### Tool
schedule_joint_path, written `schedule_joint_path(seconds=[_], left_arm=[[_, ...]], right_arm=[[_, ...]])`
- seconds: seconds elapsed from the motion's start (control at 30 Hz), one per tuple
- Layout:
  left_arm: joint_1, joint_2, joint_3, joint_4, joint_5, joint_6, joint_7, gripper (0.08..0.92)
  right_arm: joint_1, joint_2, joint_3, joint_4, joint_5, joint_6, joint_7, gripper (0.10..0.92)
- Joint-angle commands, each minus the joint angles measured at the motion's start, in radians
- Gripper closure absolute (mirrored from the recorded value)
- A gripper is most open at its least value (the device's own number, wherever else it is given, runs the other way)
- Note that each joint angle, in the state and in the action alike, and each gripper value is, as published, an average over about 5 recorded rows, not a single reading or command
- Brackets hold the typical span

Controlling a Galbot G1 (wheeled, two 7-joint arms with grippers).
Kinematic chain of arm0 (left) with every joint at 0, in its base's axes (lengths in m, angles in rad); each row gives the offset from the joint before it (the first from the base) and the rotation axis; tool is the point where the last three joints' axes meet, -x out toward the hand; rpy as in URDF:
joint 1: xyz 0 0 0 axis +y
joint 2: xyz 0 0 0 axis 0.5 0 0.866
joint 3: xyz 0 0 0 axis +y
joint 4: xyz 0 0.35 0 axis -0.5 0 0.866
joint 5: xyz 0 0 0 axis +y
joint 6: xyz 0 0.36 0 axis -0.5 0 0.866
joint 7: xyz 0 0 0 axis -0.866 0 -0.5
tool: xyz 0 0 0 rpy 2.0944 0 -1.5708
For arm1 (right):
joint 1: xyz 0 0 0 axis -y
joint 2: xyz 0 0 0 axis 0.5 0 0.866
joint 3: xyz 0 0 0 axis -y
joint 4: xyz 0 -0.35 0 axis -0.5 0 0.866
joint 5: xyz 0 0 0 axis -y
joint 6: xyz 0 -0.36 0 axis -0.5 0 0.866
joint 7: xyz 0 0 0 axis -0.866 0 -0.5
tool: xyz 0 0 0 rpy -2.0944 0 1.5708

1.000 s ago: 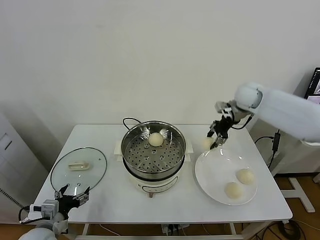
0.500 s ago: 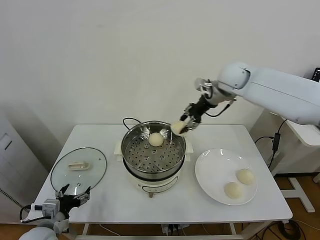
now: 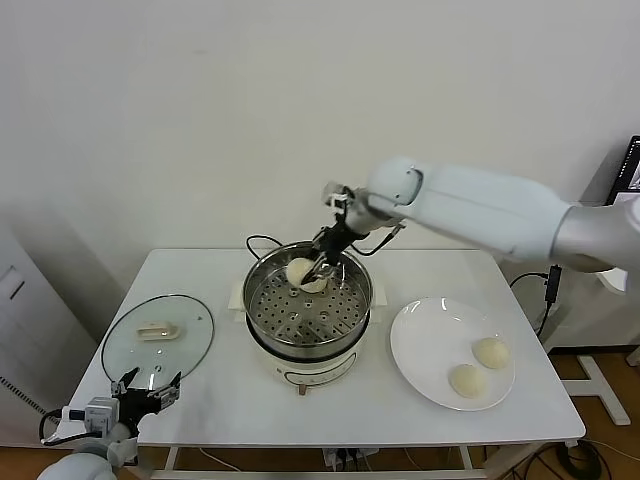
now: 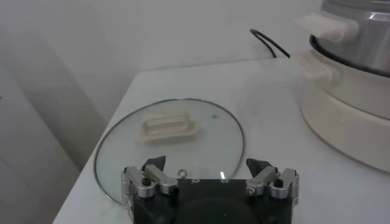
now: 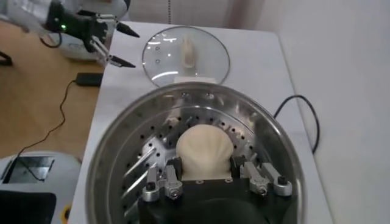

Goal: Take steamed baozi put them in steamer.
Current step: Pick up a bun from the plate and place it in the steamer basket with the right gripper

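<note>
Over the steamer [image 3: 307,305] holding one baozi [image 3: 316,283], the right claw [image 3: 313,268] pinches another bun [image 3: 299,271].

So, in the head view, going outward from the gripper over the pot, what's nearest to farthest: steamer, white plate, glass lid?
From the right gripper, shut on a bun:
1. steamer, directly beneath it.
2. white plate, to the robot's right.
3. glass lid, to the robot's left, farthest.

Right gripper [image 3: 318,266] clamped, arm extended; left gripper [image 3: 146,388] parked, spread.
</note>
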Motion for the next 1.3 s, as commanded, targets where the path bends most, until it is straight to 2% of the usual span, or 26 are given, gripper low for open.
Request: schedule_joint_path(seconds=[0.03,0.63,0.73,0.9,1.07,1.3], left_arm=[[0.0,0.001,-0.001,0.001,-0.001,0.0,0.0,0.177],[-0.001,0.006,-0.005,0.003,-0.006,-0.001,0.001,0.177],[-0.001,0.006,-0.006,0.004,-0.007,-0.002,0.001,0.177],[-0.002,0.005,-0.005,0.003,-0.007,-0.001,0.001,0.177],[-0.004,0.001,-0.006,-0.001,-0.007,0.001,0.001,0.177],[0.01,0.013,-0.007,-0.006,-0.007,-0.003,0.002,0.177]], right_arm=[[-0.074,0.1,0.009,-0.041,-0.016,-0.039,0.078,0.533],[-0.152,0.144,0.018,-0.1,-0.086,-0.059,0.116,0.529],[-0.152,0.144,0.022,-0.1,-0.087,-0.059,0.122,0.494],[-0.127,0.13,0.032,-0.094,-0.089,-0.059,0.105,0.359],[-0.026,0.023,0.031,-0.043,-0.116,-0.044,-0.012,0.231],[0.169,-0.218,-0.036,0.036,-0.231,0.043,-0.236,0.203]])
